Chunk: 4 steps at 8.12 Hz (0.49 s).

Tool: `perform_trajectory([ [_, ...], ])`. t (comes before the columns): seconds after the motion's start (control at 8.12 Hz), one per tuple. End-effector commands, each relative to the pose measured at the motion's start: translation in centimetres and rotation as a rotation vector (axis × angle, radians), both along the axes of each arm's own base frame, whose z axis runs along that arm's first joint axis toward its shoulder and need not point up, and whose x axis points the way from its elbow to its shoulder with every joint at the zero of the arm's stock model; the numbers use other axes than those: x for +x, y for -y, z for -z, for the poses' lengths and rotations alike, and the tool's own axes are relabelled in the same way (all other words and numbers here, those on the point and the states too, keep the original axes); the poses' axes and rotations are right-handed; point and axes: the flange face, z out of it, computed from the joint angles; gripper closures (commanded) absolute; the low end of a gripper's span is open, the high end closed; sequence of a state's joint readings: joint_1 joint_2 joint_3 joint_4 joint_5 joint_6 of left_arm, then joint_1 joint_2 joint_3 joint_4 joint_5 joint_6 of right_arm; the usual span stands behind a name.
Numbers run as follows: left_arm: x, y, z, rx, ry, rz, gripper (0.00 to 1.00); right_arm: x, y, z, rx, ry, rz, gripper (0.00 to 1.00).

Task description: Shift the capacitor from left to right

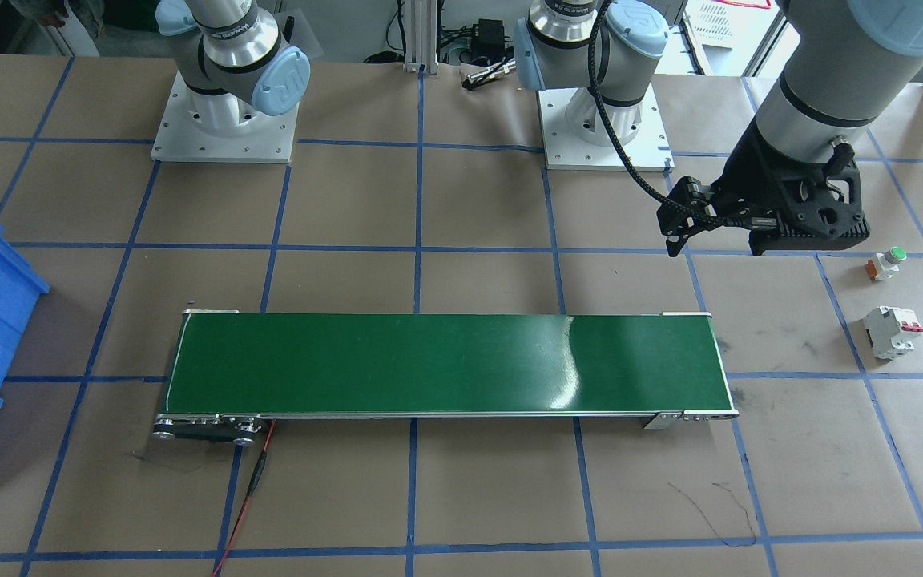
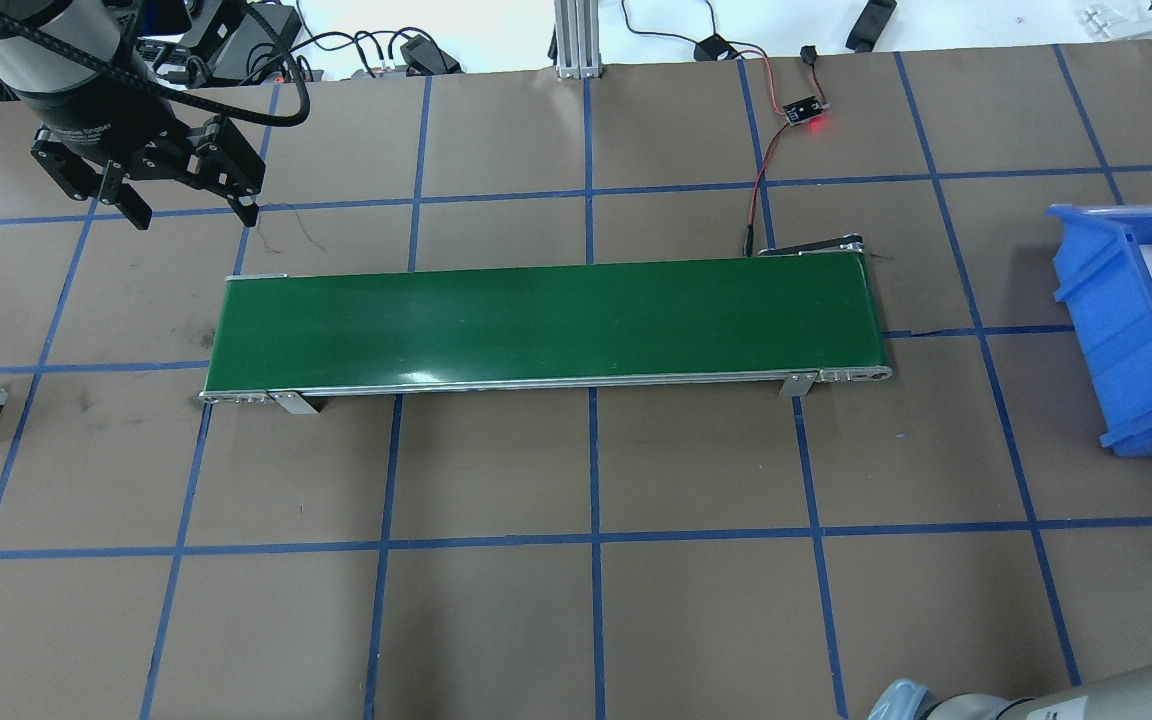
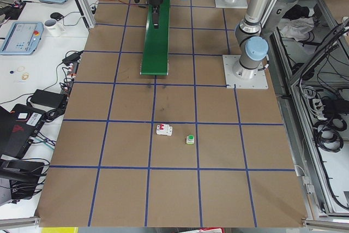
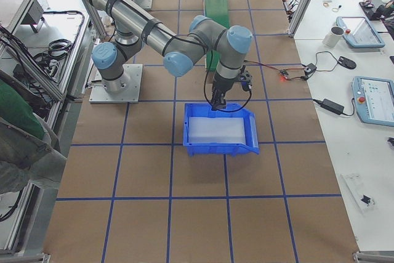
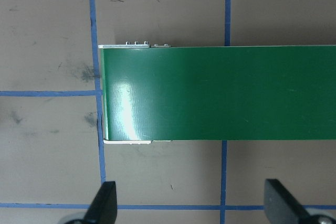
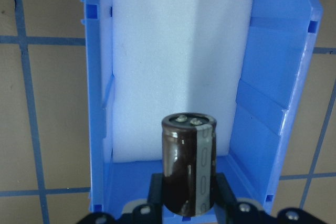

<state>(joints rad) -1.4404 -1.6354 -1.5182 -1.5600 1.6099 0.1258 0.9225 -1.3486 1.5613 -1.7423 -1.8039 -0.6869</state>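
Note:
The capacitor (image 6: pixel 189 163) is a dark brown cylinder with a grey stripe and two top terminals. My right gripper (image 6: pixel 189 208) is shut on its lower part and holds it on its side above the blue bin (image 6: pixel 262 103), over the white foam liner. In the exterior right view the right gripper (image 4: pixel 215 104) hangs over the bin's (image 4: pixel 246 146) far rim. My left gripper (image 1: pixel 715 244) is open and empty. It hovers off the green conveyor's (image 1: pixel 445 361) end and also shows in the overhead view (image 2: pixel 191 212) and the left wrist view (image 5: pixel 191 203).
A white circuit breaker (image 1: pixel 892 331) with red switches and a green-capped push button (image 1: pixel 888 263) lie on the brown paper at the robot's left. The conveyor (image 2: pixel 536 320) runs across the middle of the table. The blue bin (image 2: pixel 1126 330) stands at the robot's right.

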Motion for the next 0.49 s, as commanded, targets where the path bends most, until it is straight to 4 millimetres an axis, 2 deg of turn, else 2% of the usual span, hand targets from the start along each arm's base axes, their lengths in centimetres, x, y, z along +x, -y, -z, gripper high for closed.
perform_trajectory([
  [0.0, -0.2, -0.2, -0.3, -0.006, -0.001, 0.001, 0.00, -2.8, -0.1, 3.6, 0.049, 0.040, -0.003, 1.00],
  [0.25, -0.2, -0.3, -0.4, -0.008, -0.001, 0.001, 0.00, -4.0, 1.0, 6.2, 0.039, 0.040, 0.000, 1.00],
  [0.37, -0.2, -0.3, -0.5, -0.009, 0.000, 0.001, 0.00, -4.2, 1.4, 6.7, 0.025, 0.034, 0.002, 1.00],
])
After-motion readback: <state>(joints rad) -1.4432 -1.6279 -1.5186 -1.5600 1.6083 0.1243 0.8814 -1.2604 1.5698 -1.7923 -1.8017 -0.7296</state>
